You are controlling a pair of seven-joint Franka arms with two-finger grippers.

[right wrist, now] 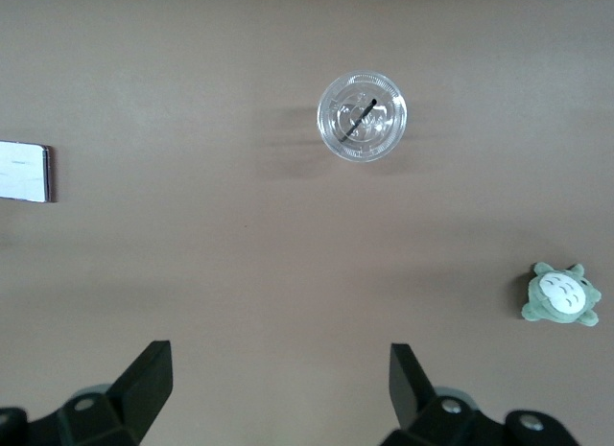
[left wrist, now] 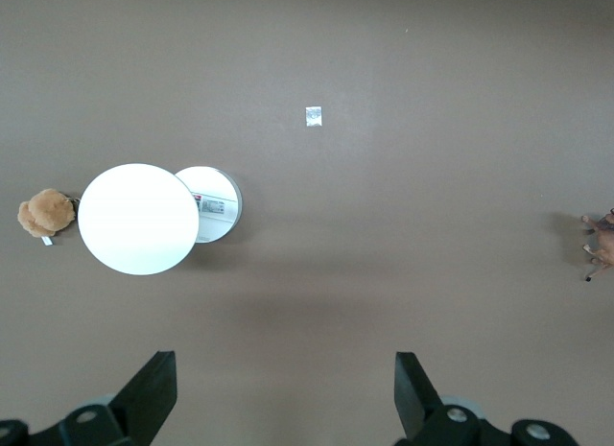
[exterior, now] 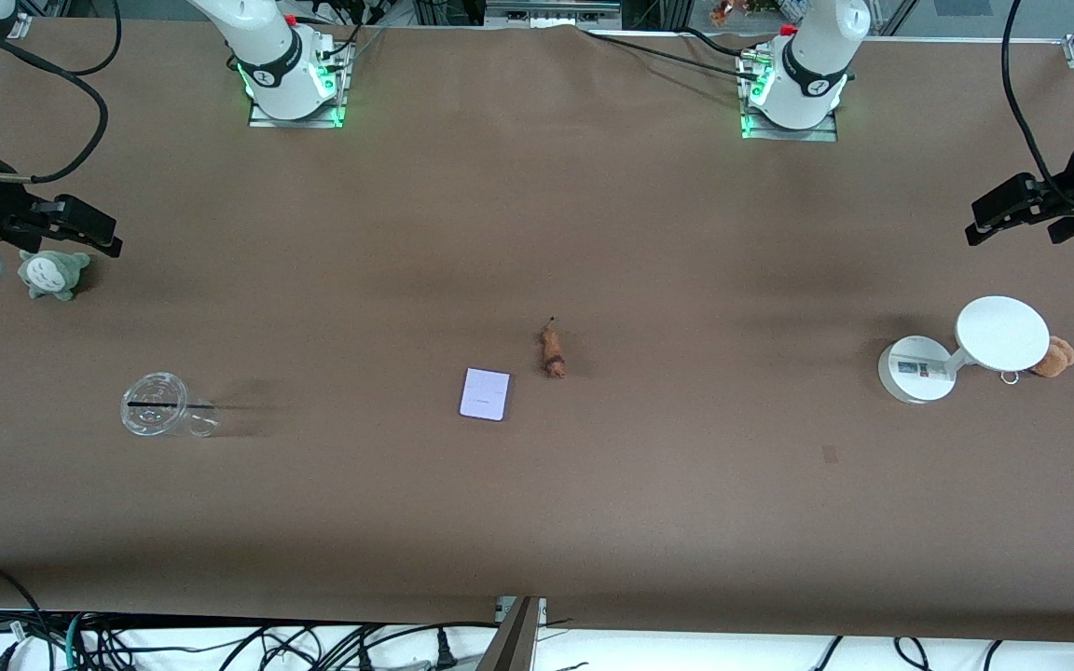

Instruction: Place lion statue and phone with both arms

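Observation:
The lion statue [exterior: 553, 352], a tiny orange-brown figurine, lies on the brown table near its middle; it also shows at the edge of the left wrist view [left wrist: 600, 240]. The phone [exterior: 485, 393], flat with a pale lavender face, lies beside it, slightly nearer the front camera and toward the right arm's end; its end shows in the right wrist view [right wrist: 24, 173]. My left gripper [exterior: 1003, 212] hangs open and empty over the left arm's end of the table [left wrist: 285, 388]. My right gripper [exterior: 89, 226] hangs open and empty over the right arm's end [right wrist: 278, 384].
A white round-based stand [exterior: 966, 349] and a brown plush toy [exterior: 1054, 357] sit under the left gripper's end. A clear cup with a straw [exterior: 159, 405] and a grey-green plush [exterior: 52, 273] sit at the right arm's end. Cables run along the table edges.

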